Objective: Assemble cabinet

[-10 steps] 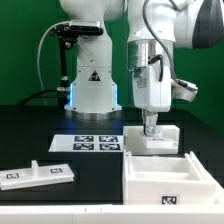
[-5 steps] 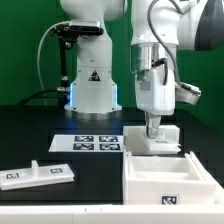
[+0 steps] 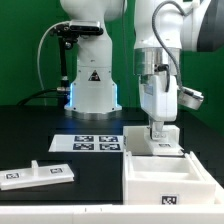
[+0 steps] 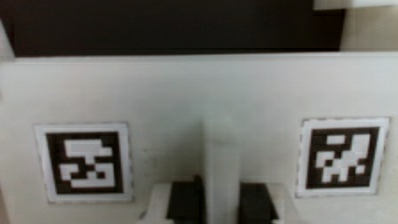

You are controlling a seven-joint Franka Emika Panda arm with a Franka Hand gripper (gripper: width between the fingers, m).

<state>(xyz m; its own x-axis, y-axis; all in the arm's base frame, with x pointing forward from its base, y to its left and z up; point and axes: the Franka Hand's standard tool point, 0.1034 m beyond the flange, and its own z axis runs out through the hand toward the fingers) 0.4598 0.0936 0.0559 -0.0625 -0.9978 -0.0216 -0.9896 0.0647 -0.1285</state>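
Note:
My gripper stands upright over a small white cabinet piece just behind the big white open cabinet box. In the wrist view the piece fills the frame with two square tags, and a raised central rib runs between my dark fingertips. The gripper is shut on that rib. A flat white cabinet panel with tags lies at the exterior view's left front.
The marker board lies flat in front of the white robot base. A green wall stands behind. The black table's front edge runs just below the box and panel.
My gripper and the small white piece have shifted a little toward the exterior view's right. The box and the flat panel have not moved.

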